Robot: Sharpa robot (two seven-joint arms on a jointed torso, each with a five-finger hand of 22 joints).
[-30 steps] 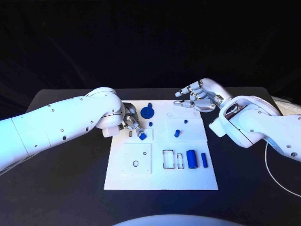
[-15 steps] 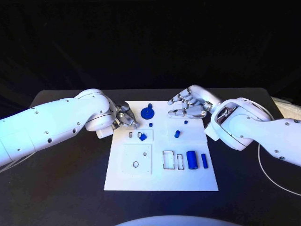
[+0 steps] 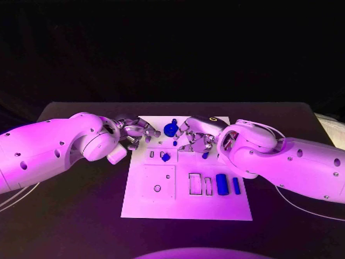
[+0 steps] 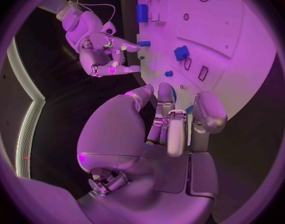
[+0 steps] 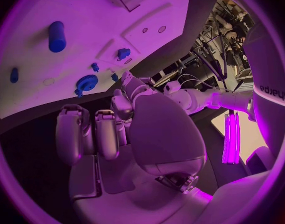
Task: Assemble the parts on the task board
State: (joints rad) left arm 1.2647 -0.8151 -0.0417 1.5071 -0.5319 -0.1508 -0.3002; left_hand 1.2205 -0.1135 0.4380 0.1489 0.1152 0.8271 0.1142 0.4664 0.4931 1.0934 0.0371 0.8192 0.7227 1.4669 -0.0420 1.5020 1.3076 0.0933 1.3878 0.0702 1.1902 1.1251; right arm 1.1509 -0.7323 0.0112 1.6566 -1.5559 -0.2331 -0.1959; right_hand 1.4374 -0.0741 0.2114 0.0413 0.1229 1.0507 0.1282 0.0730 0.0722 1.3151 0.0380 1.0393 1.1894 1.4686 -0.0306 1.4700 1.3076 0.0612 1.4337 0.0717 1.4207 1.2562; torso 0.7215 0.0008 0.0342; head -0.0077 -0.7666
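While both hands crowd the task board (image 3: 186, 208) far edge, you see left hand (image 3: 135, 135) empty, fingers loosely apart; right hand (image 3: 195, 137) empty, fingers curled just right of the blue gear (image 3: 170, 129). Near half of the board lies open; blue cylinder (image 3: 221, 181) near its right edge.

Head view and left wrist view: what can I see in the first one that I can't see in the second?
Head view's own: the whole task board, right out to its near edge, and the long white left arm coming in from the side.

Left wrist view's own: the left hand close up from behind, with its fingers apart and nothing held in them.

Both share: the right hand reaching over the board, the blue cylinder and the small blue block lying on the board.
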